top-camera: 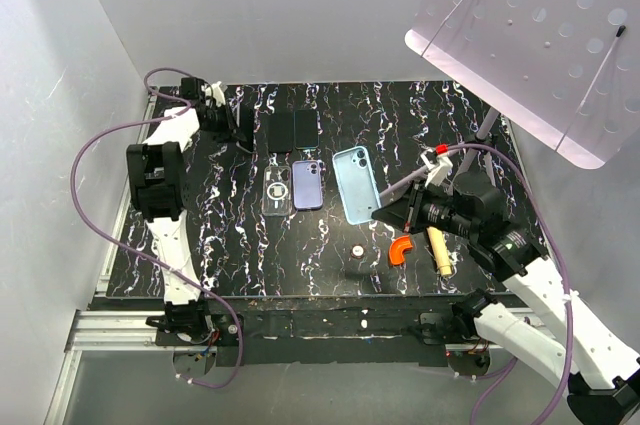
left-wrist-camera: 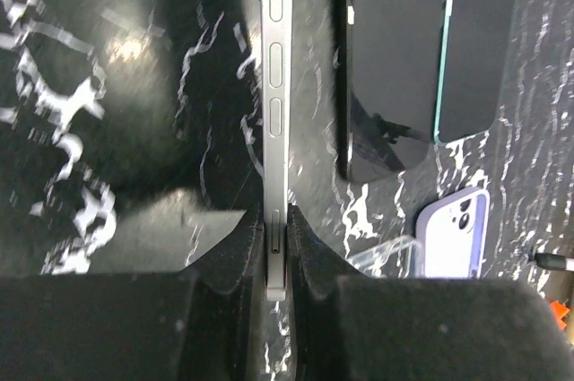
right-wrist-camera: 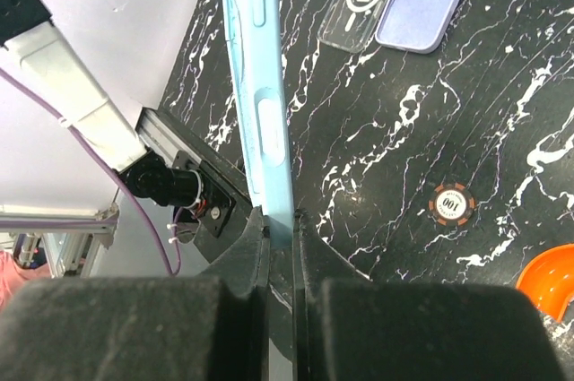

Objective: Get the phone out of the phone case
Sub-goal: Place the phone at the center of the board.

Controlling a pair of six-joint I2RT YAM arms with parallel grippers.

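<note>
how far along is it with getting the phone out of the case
Looks essentially done: the left hand is clamped on a silver phone, held edge-on with no case around it. In hand: the right hand grips the light blue case on its own, well apart from the phone. Left: probably just setting both down and letting go.

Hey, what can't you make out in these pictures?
Left wrist view: the phone is edge-on, screen unseen; its near end sits hidden between the fingers of the left hand.
Right wrist view: the blue case is edge-on, inside unseen; orange piece cut off by the frame edge.
Top view: the chip is too small to read.
</note>
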